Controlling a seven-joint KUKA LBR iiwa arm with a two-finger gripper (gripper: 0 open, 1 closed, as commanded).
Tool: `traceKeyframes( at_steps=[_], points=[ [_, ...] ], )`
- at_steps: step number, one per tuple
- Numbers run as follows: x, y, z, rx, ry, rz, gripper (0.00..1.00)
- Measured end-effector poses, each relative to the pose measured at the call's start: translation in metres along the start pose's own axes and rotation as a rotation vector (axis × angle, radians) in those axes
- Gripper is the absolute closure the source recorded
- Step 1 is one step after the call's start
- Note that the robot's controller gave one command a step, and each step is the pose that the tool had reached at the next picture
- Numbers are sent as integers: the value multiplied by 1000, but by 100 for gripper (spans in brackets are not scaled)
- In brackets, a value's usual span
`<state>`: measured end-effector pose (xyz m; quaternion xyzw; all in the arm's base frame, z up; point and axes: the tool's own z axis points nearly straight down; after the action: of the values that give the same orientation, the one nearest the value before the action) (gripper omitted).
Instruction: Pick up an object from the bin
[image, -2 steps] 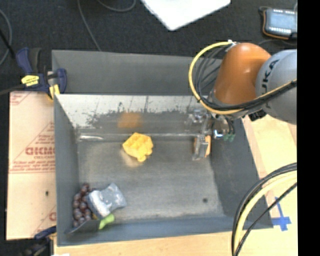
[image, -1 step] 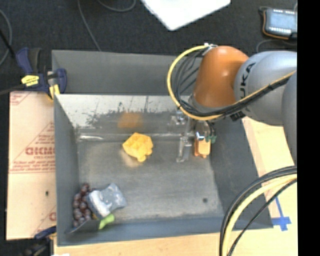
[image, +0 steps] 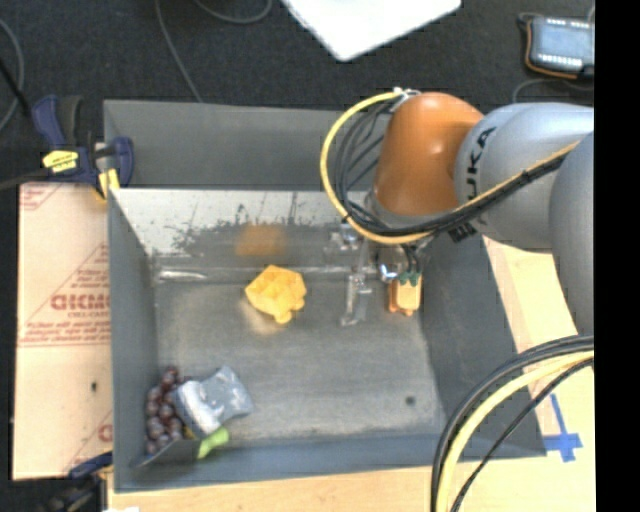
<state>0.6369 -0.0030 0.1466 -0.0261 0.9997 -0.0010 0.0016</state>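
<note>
My gripper (image: 370, 300) hangs below the orange wrist cover at the bin's right middle, open, with bare bin floor showing between its fingers. A small orange block-like thing (image: 405, 294) with a dark top lies just right of the right finger, close to the bin's right wall; I cannot tell whether it touches the finger. A crumpled yellow thing (image: 275, 292) lies on the floor to the left of the left finger (image: 352, 298), a short gap away.
In the bin's front left corner lie a bunch of dark purple grapes (image: 160, 405), a grey crumpled thing (image: 215, 397) and a small green piece (image: 212, 443). The arm and its cables cover the bin's back right part.
</note>
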Motion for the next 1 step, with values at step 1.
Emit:
traceKeyframes(
  at_steps=[1],
  points=[
    [9, 9, -33, -6, -1, -38, 0]
  ],
)
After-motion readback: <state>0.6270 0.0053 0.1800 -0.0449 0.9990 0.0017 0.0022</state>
